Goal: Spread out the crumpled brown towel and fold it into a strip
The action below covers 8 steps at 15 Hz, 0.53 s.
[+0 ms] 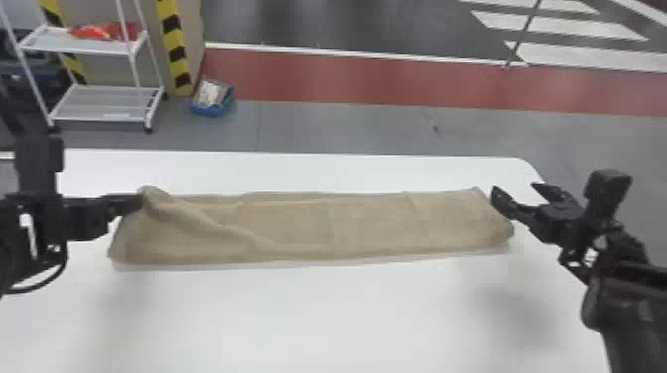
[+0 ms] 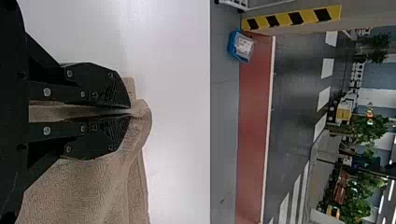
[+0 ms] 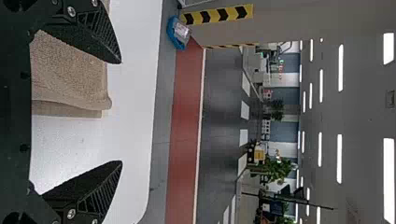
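My left hand (image 1: 141, 200) pinched the brown towel (image 1: 372, 225) at its left end. My right hand (image 1: 513, 186) was wide open near its right end. One towel, one table (image 1: 322, 317) under it.

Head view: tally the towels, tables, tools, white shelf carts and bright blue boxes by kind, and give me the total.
Brown towel: 1
White table: 1
Tools (left tool, right tool): 2
White shelf cart: 1
Bright blue box: 1
Total: 6

Folded brown towel (image 1: 367, 225), long strip, rumpled left end
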Available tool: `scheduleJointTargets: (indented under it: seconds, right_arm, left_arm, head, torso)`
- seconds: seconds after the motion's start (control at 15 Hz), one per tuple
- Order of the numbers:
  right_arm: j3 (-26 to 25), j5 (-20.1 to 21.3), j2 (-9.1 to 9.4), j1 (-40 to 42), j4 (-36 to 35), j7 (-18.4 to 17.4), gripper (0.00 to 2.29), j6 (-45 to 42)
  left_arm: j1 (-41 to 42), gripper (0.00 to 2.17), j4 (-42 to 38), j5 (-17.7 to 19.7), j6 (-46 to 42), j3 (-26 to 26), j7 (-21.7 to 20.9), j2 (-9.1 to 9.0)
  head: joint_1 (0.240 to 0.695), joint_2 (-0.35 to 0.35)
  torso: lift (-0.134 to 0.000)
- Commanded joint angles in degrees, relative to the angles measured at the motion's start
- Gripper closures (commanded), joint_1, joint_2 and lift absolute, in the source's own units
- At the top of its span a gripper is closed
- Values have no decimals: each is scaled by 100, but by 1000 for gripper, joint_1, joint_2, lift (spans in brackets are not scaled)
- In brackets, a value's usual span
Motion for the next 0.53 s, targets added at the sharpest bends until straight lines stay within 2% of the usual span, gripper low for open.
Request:
scheduleJointTargets:
  seconds: [0.0,0.13,0.27,0.47]
  right_arm:
    - [202,152,-28,-243,312,-93,127,-18]
    - [369,328,-37,-542,673,-339,140,-35]
    - [439,345,-37,-815,1007,-506,336,123]
    - [466,556,-45,-920,1095,-506,410,685]
  left_arm:
    - [7,1021,-4,-3,0,10,0,0]
    - [16,1021,-13,-12,0,1,0,0]
    - [60,1021,-4,-29,0,1,-9,0]
    - [69,1021,-4,-38,-18,28,-35,9]
  head:
    - [695,-136]
    - [695,-131]
    - [695,-125]
    - [695,-122]
  torso:
    - [-124]
    - [-124]
    - [-124]
    - [-124]
